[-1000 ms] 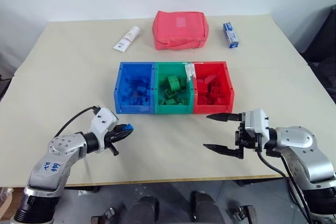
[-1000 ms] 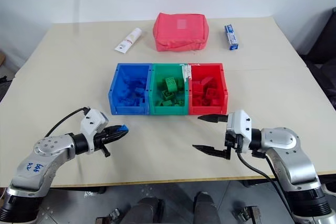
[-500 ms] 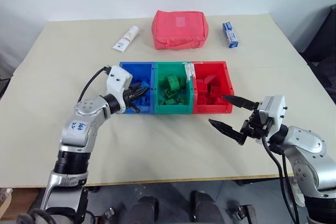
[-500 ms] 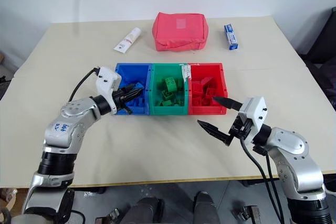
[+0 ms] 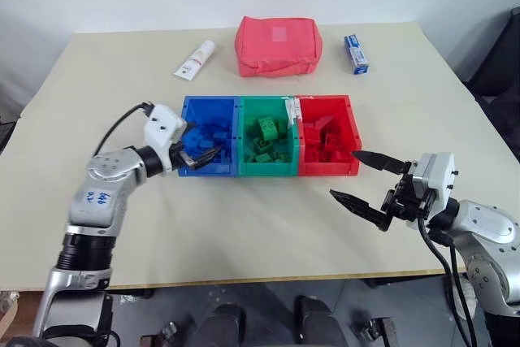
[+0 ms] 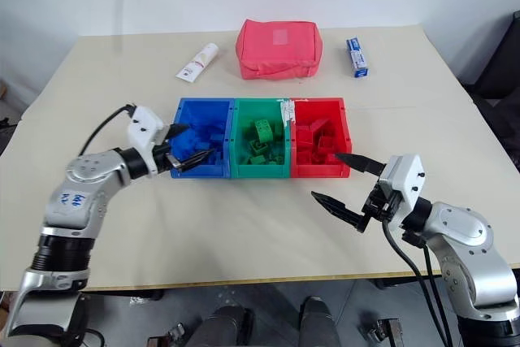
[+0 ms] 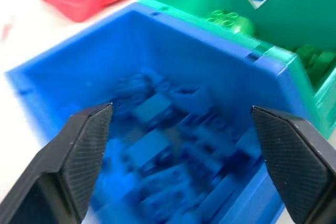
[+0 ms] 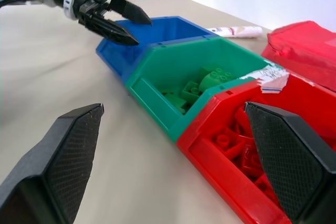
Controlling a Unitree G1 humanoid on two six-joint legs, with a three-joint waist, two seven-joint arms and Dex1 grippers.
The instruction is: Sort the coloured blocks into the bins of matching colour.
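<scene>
Three bins sit joined in one row at the middle of the desk (image 5: pixel 97 87): one blue bin (image 5: pixel 210 145), one green bin (image 5: pixel 267 145), one red bin (image 5: pixel 327 145). Each holds a heap of bricks of its own colour: blue blocks (image 7: pixel 157 145) in the blue, green blocks (image 5: pixel 266 142) in the green, red blocks (image 5: pixel 323 140) in the red, too jumbled to count singly. No loose brick lies on the bare desk around them.

The left end effector (image 5: pixel 201 142) is over the blue bin's near left corner, fingers spread wide, nothing between them. The right end effector (image 5: pixel 365 180) hangs just off the red bin's near right corner, released too, fingers far apart and empty.

Along the far edge lie three other items: one white tube (image 5: pixel 196 59), one red pouch (image 5: pixel 279 45), one blue-and-white carton (image 5: pixel 356 54).
</scene>
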